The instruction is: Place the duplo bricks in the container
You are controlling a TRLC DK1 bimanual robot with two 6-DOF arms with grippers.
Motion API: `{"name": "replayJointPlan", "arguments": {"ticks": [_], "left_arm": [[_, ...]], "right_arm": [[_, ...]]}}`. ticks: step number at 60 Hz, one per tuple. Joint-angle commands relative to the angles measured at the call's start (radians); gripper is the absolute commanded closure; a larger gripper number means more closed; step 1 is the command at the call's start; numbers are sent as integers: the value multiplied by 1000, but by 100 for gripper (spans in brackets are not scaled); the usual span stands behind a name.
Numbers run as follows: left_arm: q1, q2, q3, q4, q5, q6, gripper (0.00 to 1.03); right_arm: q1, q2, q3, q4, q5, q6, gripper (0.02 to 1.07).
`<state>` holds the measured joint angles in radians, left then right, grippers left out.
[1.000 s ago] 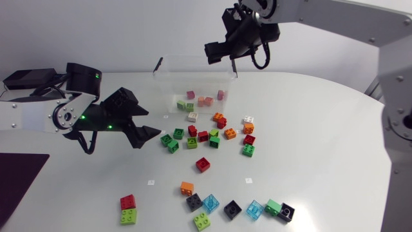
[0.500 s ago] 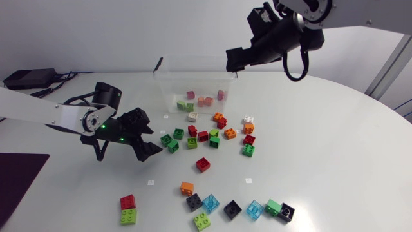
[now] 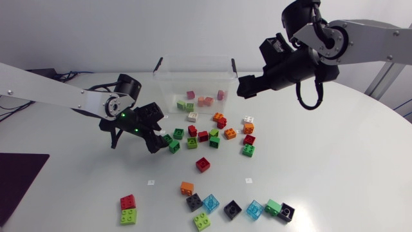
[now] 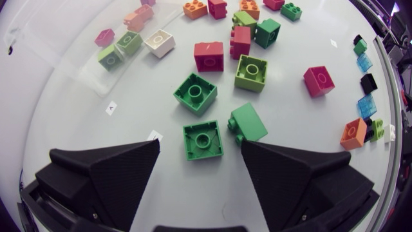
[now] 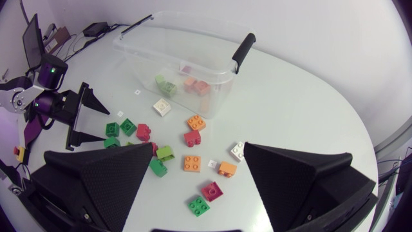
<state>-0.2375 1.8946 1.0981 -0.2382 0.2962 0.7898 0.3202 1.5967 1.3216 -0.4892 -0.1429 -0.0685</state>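
Bricks [image 3: 214, 134] mostly loose on the worktop [image 3: 335, 167]: main bunch mid-worktop, a second row [image 3: 232, 209] at 6 o'clock of it, a red and lime pair [image 3: 128, 216] at 7 o'clock. Clear container [image 3: 193, 64] sits at 12 o'clock of the bunch, with a few pink, green and orange bricks inside. My left jaws are spread, gripping nothing, at 9 o'clock of the bunch. A flat green brick [image 4: 203, 140] lies between their tips, untouched, with a tipped green brick [image 4: 248, 122] just beside it. My right jaws are spread and empty, up in the air at 3 o'clock of the container.
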Motion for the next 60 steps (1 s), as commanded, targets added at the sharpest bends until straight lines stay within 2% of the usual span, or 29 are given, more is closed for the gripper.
{"name": "replayJointPlan", "arguments": {"ticks": [1,20,21,23,26,27,34,35,37,60], "left_arm": [[-8,37,31,-12,-8,3,20],[-16,83,72,-1,-11,-8,21],[-16,84,74,-1,-11,-8,23],[-16,95,82,-1,-11,-12,33],[-17,100,85,-1,-11,-14,39],[-19,106,91,-3,-11,-20,45],[-22,124,97,-3,-11,-21,66],[-23,126,98,-3,-11,-21,72],[-23,127,97,-4,-9,-26,74],[-40,81,19,-24,-8,-6,77]], "right_arm": [[-12,-32,-48,15,-12,-11,6],[-43,-63,-188,70,-47,-27,6],[-43,-64,-191,72,-49,-27,6],[-46,-64,-206,78,-57,-28,6],[-47,-64,-220,81,-64,-34,6],[-47,-64,-223,84,-64,-36,6],[-46,-64,-252,89,-72,-53,6],[-46,-64,-256,89,-72,-59,6],[-46,-64,-260,89,-73,-70,6],[-84,16,-352,90,-124,-324,7]]}}
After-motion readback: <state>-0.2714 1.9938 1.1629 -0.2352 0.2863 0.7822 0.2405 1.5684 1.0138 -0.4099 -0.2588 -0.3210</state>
